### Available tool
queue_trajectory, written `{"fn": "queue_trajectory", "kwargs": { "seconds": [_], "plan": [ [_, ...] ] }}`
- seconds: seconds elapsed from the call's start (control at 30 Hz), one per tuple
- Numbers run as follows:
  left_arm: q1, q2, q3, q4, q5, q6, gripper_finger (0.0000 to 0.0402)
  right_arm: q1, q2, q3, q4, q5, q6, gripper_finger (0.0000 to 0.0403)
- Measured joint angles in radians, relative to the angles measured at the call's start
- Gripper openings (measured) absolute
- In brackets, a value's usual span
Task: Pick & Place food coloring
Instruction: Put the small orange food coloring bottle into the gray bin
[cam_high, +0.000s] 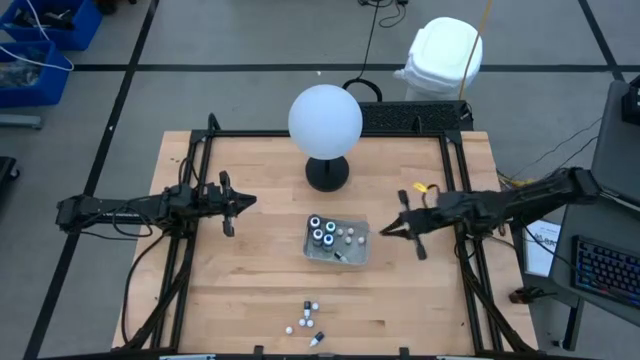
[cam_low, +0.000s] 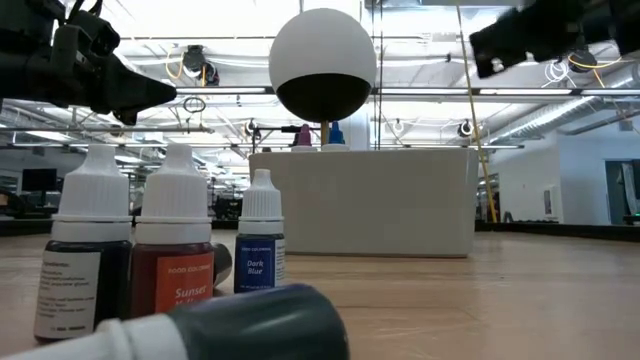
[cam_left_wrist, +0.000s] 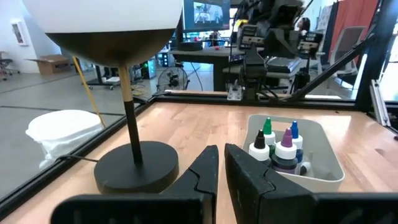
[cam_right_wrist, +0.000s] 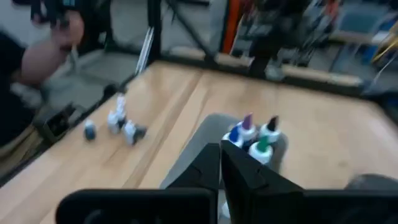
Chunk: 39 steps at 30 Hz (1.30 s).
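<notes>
Several food coloring bottles (cam_high: 325, 232) stand upright in a light grey tray (cam_high: 356, 252) at the table's middle, also seen in the left wrist view (cam_left_wrist: 277, 148) and the right wrist view (cam_right_wrist: 255, 138). More food coloring bottles (cam_high: 308, 320) stand near the table's near edge. Close to the low camera, three are upright (cam_low: 175, 250) and one lies on its side (cam_low: 250, 322). My left gripper (cam_high: 240, 203) hovers left of the tray, shut and holding nothing (cam_left_wrist: 221, 152). My right gripper (cam_high: 383, 232) hovers just right of the tray, shut and holding nothing (cam_right_wrist: 219, 149).
A white globe lamp (cam_high: 325, 118) stands on a black round base (cam_high: 327, 172) behind the tray. A person's arm (cam_right_wrist: 37, 62) shows beyond the table's near edge. Bare wood lies between the tray and the loose bottles.
</notes>
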Motion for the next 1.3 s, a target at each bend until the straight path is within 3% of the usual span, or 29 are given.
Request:
{"fn": "queue_trajectory", "kwargs": {
  "seconds": [0.1, 0.27, 0.47, 0.63, 0.8, 0.93, 1.07, 1.3],
  "plan": [
    [0.000, 0.000, 0.000, -0.004, -0.001, 0.004, 0.0037, -0.011, -0.091, -0.143, 0.201, 0.032, 0.000, 0.0004],
    [0.000, 0.000, 0.000, -0.059, 0.003, 0.005, 0.0037, -0.017, -0.132, -0.304, 0.439, 0.050, 0.001, 0.0001],
    [-0.030, 0.010, 0.004, -0.119, 0.008, 0.015, 0.0037, -0.018, -0.131, -0.370, 0.522, 0.091, -0.003, 0.0001],
    [-0.154, 0.110, 0.090, -0.152, -0.004, 0.008, 0.0023, -0.018, -0.130, -0.382, 0.526, 0.102, 0.004, 0.0001],
    [-0.338, 0.311, 0.279, -0.312, -0.148, -0.032, 0.0006, -0.018, -0.131, -0.383, 0.518, 0.102, -0.018, 0.0001],
    [-0.503, 0.540, 0.468, -0.464, -0.280, -0.130, 0.0004, -0.018, -0.131, -0.383, 0.511, 0.102, -0.027, 0.0001],
    [-0.657, 0.791, 0.633, -0.510, -0.370, -0.190, 0.0005, -0.018, -0.131, -0.383, 0.509, 0.101, -0.035, 0.0001],
    [-0.816, 1.189, 0.966, -0.696, -0.480, -0.395, 0.0015, -0.017, -0.131, -0.383, 0.498, 0.099, -0.026, 0.0001]
  ]
}}
